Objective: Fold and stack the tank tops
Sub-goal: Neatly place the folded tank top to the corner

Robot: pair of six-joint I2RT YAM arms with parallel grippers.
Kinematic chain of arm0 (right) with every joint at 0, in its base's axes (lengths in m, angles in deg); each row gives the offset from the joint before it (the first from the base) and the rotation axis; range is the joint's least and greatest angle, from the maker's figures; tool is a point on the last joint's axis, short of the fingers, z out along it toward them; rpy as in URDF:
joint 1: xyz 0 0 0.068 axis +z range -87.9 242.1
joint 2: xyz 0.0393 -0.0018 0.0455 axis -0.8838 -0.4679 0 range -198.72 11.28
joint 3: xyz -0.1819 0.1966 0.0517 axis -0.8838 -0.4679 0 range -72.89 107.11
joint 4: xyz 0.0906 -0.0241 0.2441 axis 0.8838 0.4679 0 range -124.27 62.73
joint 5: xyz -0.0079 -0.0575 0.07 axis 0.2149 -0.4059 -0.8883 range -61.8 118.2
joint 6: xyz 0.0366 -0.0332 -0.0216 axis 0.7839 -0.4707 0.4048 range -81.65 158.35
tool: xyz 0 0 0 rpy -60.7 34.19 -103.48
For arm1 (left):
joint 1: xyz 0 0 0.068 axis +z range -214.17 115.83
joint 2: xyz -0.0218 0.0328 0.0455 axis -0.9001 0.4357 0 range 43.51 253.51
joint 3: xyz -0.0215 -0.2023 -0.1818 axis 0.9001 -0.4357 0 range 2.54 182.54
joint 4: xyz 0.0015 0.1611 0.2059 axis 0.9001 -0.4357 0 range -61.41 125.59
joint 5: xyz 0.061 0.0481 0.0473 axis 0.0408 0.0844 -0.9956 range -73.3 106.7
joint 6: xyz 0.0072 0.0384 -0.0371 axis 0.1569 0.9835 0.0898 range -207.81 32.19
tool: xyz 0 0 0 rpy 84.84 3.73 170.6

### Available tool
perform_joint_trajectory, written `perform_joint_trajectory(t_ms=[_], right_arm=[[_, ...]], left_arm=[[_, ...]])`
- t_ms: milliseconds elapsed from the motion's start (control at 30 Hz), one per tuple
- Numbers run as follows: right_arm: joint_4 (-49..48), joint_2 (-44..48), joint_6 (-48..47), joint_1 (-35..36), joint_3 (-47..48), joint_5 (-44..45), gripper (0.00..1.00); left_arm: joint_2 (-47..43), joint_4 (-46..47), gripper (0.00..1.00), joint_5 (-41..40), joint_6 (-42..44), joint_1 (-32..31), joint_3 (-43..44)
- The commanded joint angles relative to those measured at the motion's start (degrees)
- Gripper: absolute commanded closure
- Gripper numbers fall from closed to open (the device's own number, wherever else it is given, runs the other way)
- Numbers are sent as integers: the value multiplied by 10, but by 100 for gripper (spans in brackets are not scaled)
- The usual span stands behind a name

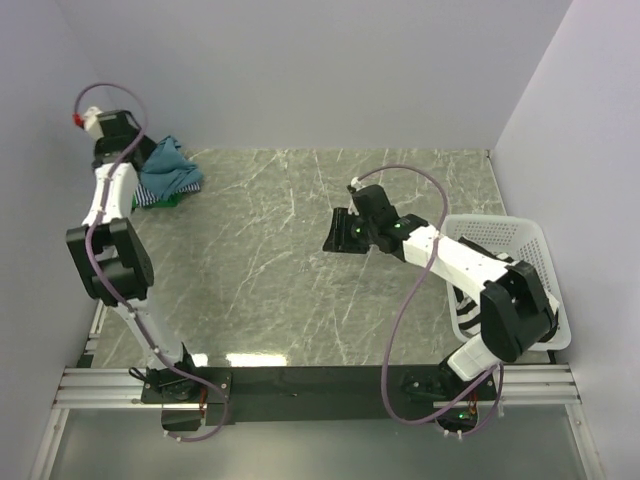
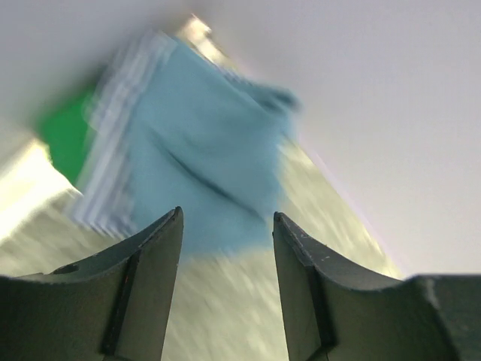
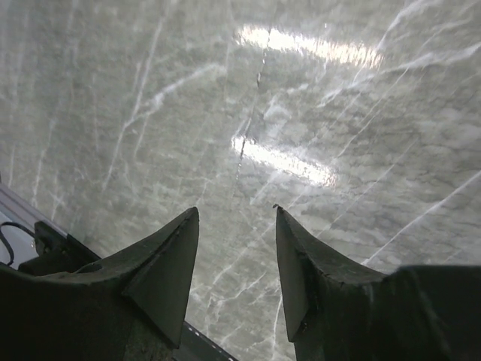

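Note:
The tank tops lie stacked in the table's far left corner. The teal-blue one [image 1: 170, 168] is on top, with a thin striped edge [image 1: 149, 198] and a bit of green [image 1: 172, 199] showing under it. In the blurred left wrist view the teal top [image 2: 207, 162], the striped layer [image 2: 113, 169] and the green one [image 2: 66, 131] lie ahead of the fingers. My left gripper [image 1: 143, 160] [image 2: 227, 214] is open high above the stack and holds nothing. My right gripper [image 1: 340, 232] [image 3: 237, 209] is open and empty above the bare middle of the table. Bold black-white striped cloth [image 1: 460, 300] shows in the basket.
A white lattice basket [image 1: 515, 240] stands at the right edge, partly under the right arm. Walls close in the table at the back and on both sides. The grey marble tabletop [image 1: 260, 260] lies between the stack and the basket.

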Motion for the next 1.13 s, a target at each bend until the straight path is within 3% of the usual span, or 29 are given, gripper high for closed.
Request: perform_joint_trajectory(t_ms=[0, 233, 367, 500, 700, 1100], right_arm=[[-23, 48, -10, -1, 3, 36, 47], [-33, 140, 1, -36, -40, 66, 39], [-41, 201, 0, -45, -76, 108, 24], [-36, 254, 2, -47, -107, 147, 22], [-30, 310, 24, -48, -146, 220, 19], [-12, 372, 31, -48, -171, 276, 17]], left_arm=[[-98, 17, 43, 0, -5, -70, -51], [-223, 9, 43, -43, 14, -288, -210], [-285, 17, 43, -23, 18, -369, -292], [-345, 11, 43, -12, 22, -455, -377], [-394, 26, 43, 29, 23, -529, -435], [-403, -11, 43, 77, 50, -559, -406]])
